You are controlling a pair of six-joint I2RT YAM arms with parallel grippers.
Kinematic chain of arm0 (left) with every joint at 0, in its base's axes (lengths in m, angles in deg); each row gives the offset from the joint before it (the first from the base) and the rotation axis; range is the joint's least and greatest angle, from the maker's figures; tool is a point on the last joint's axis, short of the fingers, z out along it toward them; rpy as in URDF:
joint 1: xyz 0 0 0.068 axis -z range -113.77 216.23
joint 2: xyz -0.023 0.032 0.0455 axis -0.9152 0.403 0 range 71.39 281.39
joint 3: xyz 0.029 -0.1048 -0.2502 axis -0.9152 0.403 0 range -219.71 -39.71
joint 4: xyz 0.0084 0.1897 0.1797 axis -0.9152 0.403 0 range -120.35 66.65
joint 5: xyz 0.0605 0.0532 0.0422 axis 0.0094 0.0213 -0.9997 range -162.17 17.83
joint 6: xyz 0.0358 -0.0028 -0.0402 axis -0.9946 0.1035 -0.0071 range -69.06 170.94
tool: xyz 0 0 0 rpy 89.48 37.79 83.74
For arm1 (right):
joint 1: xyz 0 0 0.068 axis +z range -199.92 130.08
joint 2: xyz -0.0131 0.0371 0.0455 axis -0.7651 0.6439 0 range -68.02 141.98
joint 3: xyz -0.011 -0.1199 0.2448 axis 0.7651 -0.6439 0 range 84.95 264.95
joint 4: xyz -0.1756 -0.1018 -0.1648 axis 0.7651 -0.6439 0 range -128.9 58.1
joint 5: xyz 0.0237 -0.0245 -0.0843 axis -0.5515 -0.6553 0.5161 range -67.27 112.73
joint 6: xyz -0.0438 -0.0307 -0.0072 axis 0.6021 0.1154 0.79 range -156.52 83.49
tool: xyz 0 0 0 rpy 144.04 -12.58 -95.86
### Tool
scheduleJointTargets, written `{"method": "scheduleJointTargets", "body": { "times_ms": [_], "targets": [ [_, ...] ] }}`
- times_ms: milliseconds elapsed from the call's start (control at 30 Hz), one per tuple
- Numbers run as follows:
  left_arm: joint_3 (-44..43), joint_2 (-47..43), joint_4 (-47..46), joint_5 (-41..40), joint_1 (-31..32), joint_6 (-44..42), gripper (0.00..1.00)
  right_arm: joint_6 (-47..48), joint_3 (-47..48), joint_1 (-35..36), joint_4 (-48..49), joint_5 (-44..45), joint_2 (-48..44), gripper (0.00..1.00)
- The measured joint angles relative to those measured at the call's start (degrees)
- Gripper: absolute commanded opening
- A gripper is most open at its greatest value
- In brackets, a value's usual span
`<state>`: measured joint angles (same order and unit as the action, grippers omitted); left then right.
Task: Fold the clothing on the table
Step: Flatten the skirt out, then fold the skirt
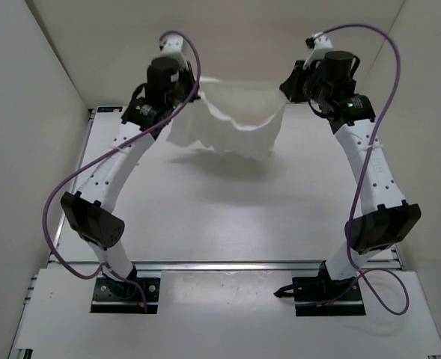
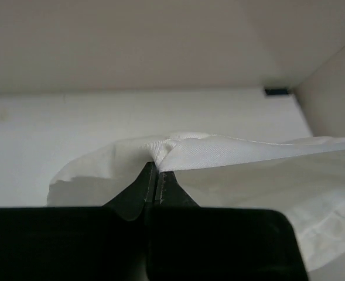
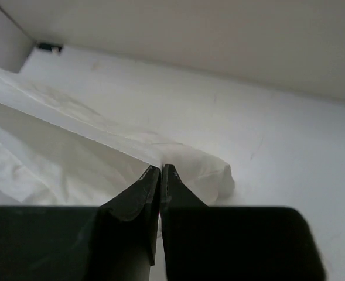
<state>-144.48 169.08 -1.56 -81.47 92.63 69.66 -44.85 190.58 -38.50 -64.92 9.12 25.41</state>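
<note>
Plain white, faintly ribbed clothing (image 1: pixel 231 120); matte white surface (image 1: pixel 227 213); my left claw (image 2: pixel 156 175) and right claw (image 3: pixel 161 175) black; my cables (image 1: pixel 50 203) purple.

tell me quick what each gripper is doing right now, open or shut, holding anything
Left gripper: closed, pinching one upper edge of the clothing.
Right gripper: closed, pinching the opposite edge of the clothing.
</note>
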Motion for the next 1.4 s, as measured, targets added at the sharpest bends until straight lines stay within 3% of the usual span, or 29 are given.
{"method": "scheduleJointTargets", "body": {
  "times_ms": [100, 200, 267, 400, 533, 633, 767, 867, 1000, 1167, 1300, 1400],
  "targets": [
    [-13.35, 1.05, -1.77, -0.24, 0.46, -2.80, 0.00, 2.71, 5.64, -0.09, 3.21, 0.85, -2.12, 0.00],
    [-11.45, -3.85, -4.37, 0.02, 2.49, -5.01, 0.00, 5.57, 0.83, -0.04, 7.10, 0.85, -8.35, 0.00],
    [-2.71, -8.31, -6.67, 0.33, 3.34, -5.53, 0.00, 6.54, -6.88, -0.04, 9.11, 0.48, -12.87, 0.00],
    [25.24, -17.73, -9.03, 0.90, 5.75, -4.76, 0.00, 6.32, -30.64, 0.15, 11.34, -0.07, -21.90, 0.00],
    [45.38, -22.51, -4.44, 3.30, 10.01, -1.75, 0.00, 2.43, -52.15, 3.15, 5.97, -0.87, -28.83, 0.00],
    [52.96, -28.83, 1.14, 5.68, 12.55, 1.03, 0.00, -1.51, -59.14, 8.04, 0.04, -1.33, -35.50, 0.00],
    [53.94, -36.85, 4.42, 9.42, 10.38, 3.10, 0.00, -4.76, -58.93, 9.73, -0.35, -3.32, -39.67, 0.00],
    [49.77, -33.81, 3.43, 12.24, 5.88, 2.82, 0.00, -5.18, -57.22, 6.97, 2.84, -6.84, -36.00, 0.00],
    [43.43, -20.26, 0.26, 15.41, 1.46, 2.54, 0.00, -4.37, -53.62, 2.89, 6.99, -8.57, -25.09, 0.00],
    [42.03, -6.82, 0.07, 15.32, 0.39, 2.12, 0.00, -2.80, -52.33, 2.27, 9.57, -8.61, -13.20, 0.00],
    [42.47, -2.78, -0.52, 15.91, 0.13, 1.97, 0.00, -2.36, -51.30, 1.25, 10.03, -10.36, -6.60, 0.04],
    [42.42, -2.75, -1.22, 16.39, -1.64, 1.01, 0.41, -2.08, -49.24, 0.48, 9.88, -10.49, -3.72, 0.31]
  ]
}}
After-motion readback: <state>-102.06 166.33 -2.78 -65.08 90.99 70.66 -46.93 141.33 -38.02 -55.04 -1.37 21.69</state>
